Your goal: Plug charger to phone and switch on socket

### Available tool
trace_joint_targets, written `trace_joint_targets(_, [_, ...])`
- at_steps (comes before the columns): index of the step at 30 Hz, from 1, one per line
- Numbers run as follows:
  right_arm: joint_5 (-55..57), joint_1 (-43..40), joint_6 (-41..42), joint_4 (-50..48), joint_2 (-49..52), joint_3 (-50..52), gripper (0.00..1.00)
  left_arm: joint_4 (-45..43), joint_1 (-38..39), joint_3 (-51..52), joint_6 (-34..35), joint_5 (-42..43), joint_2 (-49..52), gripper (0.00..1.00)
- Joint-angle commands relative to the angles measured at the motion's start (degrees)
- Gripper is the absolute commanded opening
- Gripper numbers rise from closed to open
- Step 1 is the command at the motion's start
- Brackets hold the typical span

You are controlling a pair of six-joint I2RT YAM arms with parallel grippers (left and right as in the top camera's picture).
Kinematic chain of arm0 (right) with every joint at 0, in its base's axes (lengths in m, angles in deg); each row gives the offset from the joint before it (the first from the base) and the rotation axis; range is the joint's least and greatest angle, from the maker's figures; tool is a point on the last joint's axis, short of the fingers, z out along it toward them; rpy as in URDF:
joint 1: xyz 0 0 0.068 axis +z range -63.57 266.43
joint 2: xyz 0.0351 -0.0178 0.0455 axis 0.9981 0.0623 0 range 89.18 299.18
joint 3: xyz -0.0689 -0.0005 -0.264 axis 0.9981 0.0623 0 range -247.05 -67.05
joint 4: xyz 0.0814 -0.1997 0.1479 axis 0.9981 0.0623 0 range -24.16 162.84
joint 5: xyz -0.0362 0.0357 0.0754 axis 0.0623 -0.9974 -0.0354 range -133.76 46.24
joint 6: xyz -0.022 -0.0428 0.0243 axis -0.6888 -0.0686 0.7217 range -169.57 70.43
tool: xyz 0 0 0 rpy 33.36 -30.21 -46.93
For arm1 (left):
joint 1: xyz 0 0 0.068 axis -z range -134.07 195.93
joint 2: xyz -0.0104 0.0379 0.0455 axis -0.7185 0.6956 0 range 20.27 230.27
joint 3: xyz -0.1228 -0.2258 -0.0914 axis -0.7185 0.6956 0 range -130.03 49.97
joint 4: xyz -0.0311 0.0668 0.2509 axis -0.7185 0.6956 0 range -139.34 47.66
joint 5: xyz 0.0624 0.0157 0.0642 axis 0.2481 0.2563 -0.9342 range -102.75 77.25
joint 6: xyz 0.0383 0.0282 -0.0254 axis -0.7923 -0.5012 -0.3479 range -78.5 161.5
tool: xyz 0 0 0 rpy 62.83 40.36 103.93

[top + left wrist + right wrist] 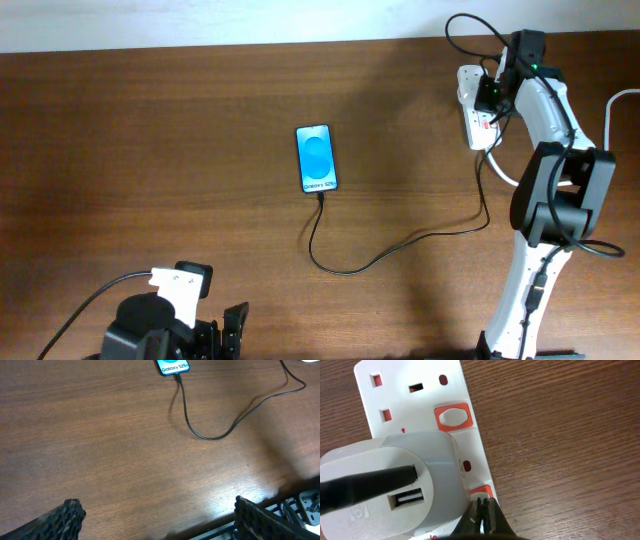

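Right of the flat, blue-screened phone (317, 158), my right arm (545, 100) is built of long white shells joined by blocky black motor housings. A small green light glows near its wrist, and thin black cable loops off the top. My right gripper (481, 510) ends in smooth black fingers that taper to thin tips. Below and left of the phone, my left arm (140, 320) shows a round black housing, a white block and a black cable curving away. My left gripper (157, 510) has black fingers (67, 519) with dimpled, grid-textured faces.

brown wood-grain table (150, 150); pale strip (200, 20) beyond far edge.
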Motion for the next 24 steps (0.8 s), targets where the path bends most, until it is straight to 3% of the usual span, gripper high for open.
trace_joint_targets(1, [-4.8,4.0,-0.9,-1.0,-0.3,0.3,0.04,0.0,0.1,0.0,-0.6,-0.2,-0.2,0.99])
trace_joint_targets(10, [-4.5,2.7,-1.0,0.2,-7.1,-0.1,0.04,0.0,0.1,0.0,-0.6,-0.2,-0.2,0.99])
trace_joint_targets(24, [-5.4,-3.8,0.6,4.2,-5.6,4.2,0.04,0.0,0.1,0.0,-0.6,-0.2,-0.2,0.99])
